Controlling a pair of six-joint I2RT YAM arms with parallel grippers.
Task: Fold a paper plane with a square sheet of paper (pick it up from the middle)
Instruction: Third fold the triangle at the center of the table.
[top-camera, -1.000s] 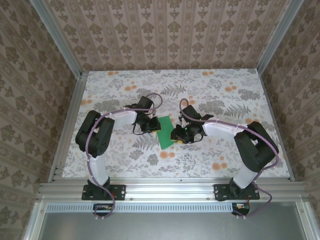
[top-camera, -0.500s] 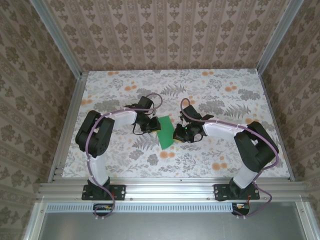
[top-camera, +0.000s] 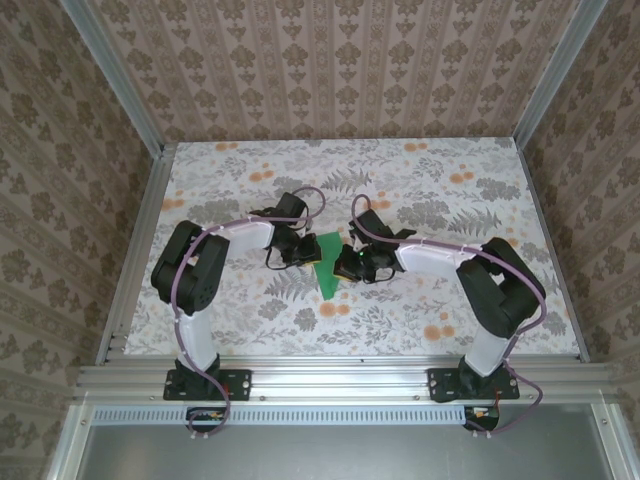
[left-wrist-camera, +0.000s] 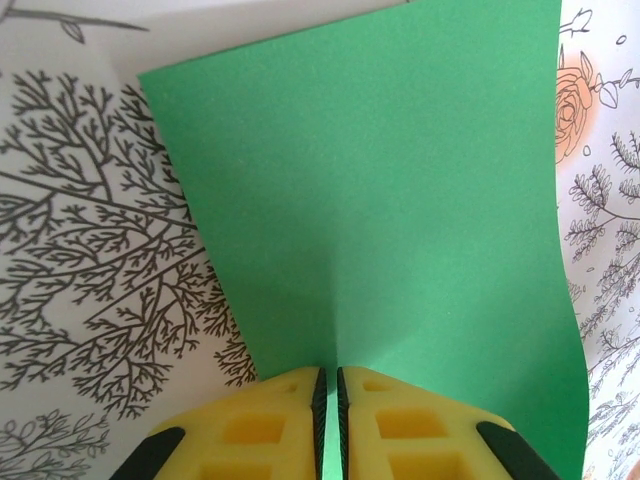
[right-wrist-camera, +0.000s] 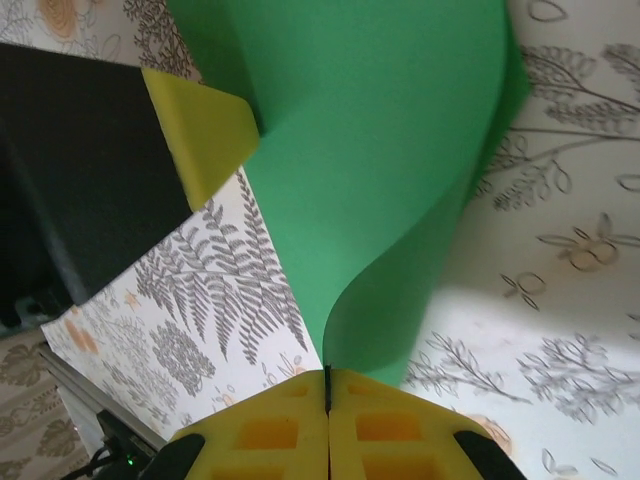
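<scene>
The square sheet of paper (top-camera: 325, 272) is bright green and held just above the table's middle, between both grippers. In the left wrist view the sheet (left-wrist-camera: 380, 200) spreads ahead with a soft centre ridge. My left gripper (left-wrist-camera: 330, 372) is shut on its near edge, green showing between the yellow pads. In the right wrist view the sheet (right-wrist-camera: 370, 130) bows up in a curve. My right gripper (right-wrist-camera: 327, 372) is shut on its opposite edge. The left gripper's yellow finger (right-wrist-camera: 200, 130) holds the far side. From above, the left gripper (top-camera: 300, 250) and the right gripper (top-camera: 345, 265) stand close together.
The floral table cover (top-camera: 430, 190) stretches out on all sides of the paper. Aluminium rails (top-camera: 330, 378) border the near edge and sides, with patterned walls behind. Both arms arch inward from their bases at the front.
My right gripper has shut on the paper's edge and moved left towards the left gripper. The sheet has bowed up and looks narrower from above. The left gripper has kept its hold.
</scene>
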